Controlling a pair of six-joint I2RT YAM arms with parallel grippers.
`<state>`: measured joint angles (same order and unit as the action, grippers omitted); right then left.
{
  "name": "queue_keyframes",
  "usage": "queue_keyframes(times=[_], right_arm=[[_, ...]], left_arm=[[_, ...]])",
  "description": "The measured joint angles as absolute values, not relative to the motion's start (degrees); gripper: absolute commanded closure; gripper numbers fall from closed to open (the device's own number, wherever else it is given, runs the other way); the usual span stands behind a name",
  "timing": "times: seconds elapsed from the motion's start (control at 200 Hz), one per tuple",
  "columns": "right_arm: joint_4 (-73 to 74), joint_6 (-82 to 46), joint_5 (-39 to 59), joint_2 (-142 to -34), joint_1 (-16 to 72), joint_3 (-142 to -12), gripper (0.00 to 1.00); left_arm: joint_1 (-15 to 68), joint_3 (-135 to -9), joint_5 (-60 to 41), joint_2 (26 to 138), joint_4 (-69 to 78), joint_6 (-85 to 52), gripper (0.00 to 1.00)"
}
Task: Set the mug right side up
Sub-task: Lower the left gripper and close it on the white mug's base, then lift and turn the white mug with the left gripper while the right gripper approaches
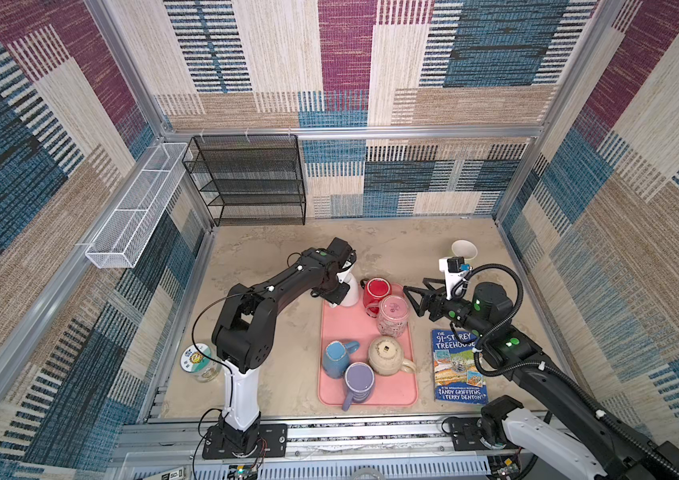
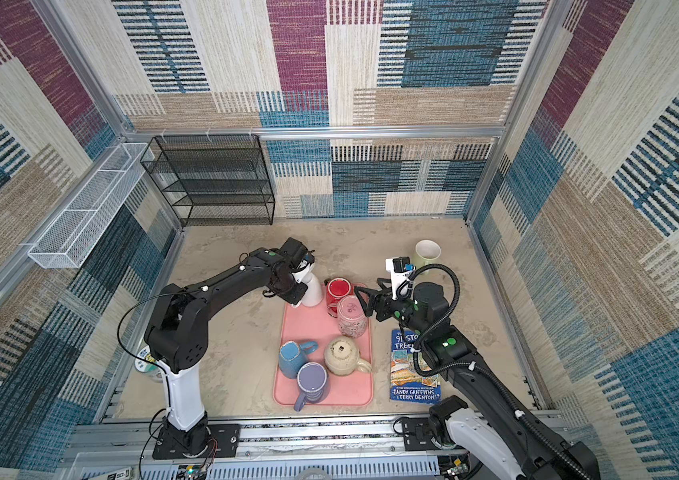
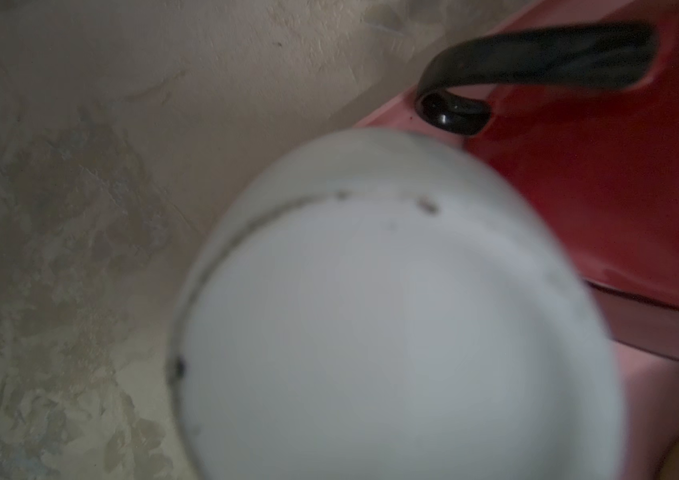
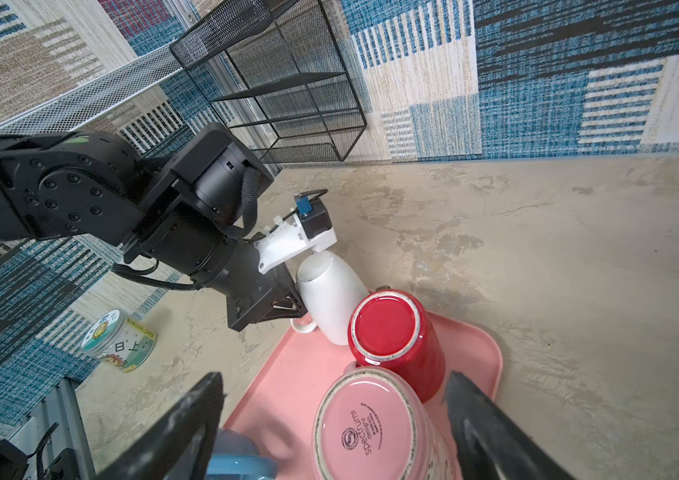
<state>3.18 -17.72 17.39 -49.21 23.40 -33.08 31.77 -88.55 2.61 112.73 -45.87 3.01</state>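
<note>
Beside the white mug (image 4: 329, 295) stands a red mug (image 4: 387, 328); left gripper (image 4: 292, 307) unclear whether clenched, right gripper (image 4: 333, 380) released.

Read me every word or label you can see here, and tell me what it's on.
"THE 91-STOREY TREEHOUSE", "ANDY GRIFFITHS & TERRY DENTON": on the book.
"spectrum": on the base of the pink mug; the smaller print around it is too small to read.
"SUNFLOWER": on the jar; the rest is blurred.

White mug (image 4: 329, 291) sits upside down at far corner of pink tray (image 4: 287, 386)
</note>
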Motion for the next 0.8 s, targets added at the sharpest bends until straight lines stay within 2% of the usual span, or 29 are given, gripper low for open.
queue_keyframes(times=[0.185, 0.801], right_arm=[[3.2, -17.7, 17.4, -49.5, 23.4, -33.1, 0.14], [3.1, -17.7, 17.6, -49.6, 23.4, -33.4, 0.14]], left_arm=[[31.8, -88.7, 2.6, 112.8, -45.6, 3.0, 1.0], [31.7, -84.6, -2.6, 104.6, -45.9, -1.5, 1.0]])
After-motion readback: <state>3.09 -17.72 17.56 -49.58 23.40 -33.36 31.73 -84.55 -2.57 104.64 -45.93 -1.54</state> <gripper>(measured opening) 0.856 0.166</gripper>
